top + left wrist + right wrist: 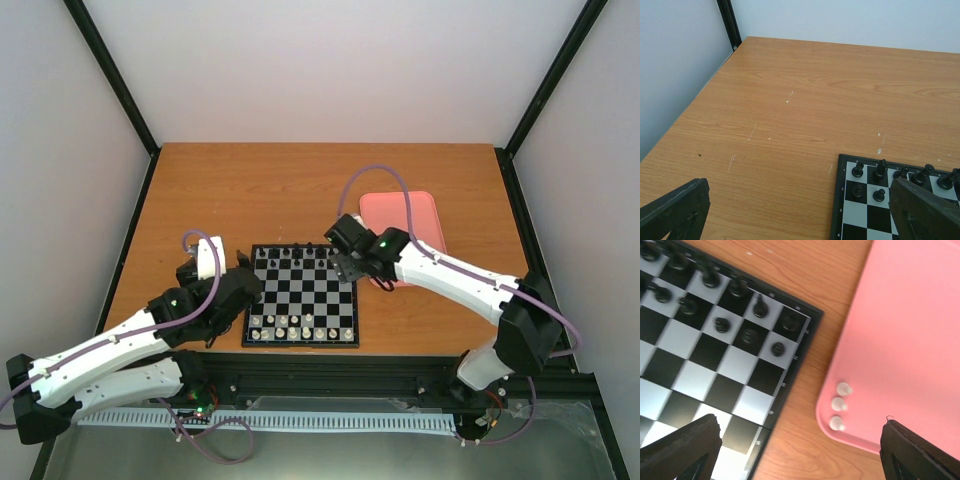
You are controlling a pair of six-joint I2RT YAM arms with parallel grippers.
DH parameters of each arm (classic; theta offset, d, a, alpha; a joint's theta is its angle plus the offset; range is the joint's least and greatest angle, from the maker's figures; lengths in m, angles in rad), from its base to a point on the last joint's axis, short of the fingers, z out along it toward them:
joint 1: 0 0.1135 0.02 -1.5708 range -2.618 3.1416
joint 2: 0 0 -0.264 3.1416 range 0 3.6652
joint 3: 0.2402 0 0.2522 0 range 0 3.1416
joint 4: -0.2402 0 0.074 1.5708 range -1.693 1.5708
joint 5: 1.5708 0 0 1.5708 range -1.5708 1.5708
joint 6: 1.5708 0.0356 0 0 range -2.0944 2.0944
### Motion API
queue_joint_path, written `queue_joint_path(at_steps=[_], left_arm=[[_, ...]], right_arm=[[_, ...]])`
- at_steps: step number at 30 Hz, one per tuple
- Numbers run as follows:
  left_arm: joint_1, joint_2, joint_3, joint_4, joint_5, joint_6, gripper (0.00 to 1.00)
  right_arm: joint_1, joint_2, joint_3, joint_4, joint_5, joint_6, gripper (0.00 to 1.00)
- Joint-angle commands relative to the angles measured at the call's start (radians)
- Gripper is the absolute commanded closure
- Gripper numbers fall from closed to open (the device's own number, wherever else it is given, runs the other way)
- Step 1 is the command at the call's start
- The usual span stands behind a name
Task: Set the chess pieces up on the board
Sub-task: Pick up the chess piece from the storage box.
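Board (pixel 300 297) lay flat on the wooden table (pixel 250 190), toward the near edge, between the two arms. White pieces (pixel 297 326) filled the nearest row and part of the next, and black pieces (pixel 290 256) stood along the far rows. The middle squares were bare.

Pink tray (pixel 420 210) sat to the right of the board and farther back, partly covered by the right arm. Three white pieces (pixel 839 404) lay inside the tray in a short line along its edge, just beside a rounded corner (the one closest to the board). They were close together; upright or not, cannot tell.

Right gripper (pixel 800 427) hung over the strip of bare wood between the board's far right corner and that tray corner. Its jaws were spread wide, with nothing between them.

Left gripper (pixel 799 200) sat by the board's far left corner, jaws also spread wide and holding nothing. In its wrist view one finger was over bare table to the left, while the other overlapped the board near the black pieces.
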Motion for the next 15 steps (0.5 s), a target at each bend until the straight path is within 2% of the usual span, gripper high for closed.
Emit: queue_joint_path(at_steps=[1, 5, 11, 15], left_arm=[[0.005, 0.008, 0.022, 0.012, -0.012, 0.014, 0.00], [0.005, 0.028, 0.023, 0.013, -0.014, 0.012, 0.00], [0.005, 0.034, 0.023, 0.012, -0.017, 0.010, 0.00], [0.005, 0.036, 0.022, 0.016, -0.017, 0.011, 0.00]], right_arm=[[-0.060, -0.062, -0.079, 0.047, 0.044, 0.033, 0.00], [-0.134, -0.088, -0.136, 0.078, -0.023, 0.027, 0.00], [-0.227, -0.091, -0.220, 0.120, -0.028, 0.037, 0.01], [-0.249, -0.053, -0.250, 0.144, -0.087, 0.036, 0.11]])
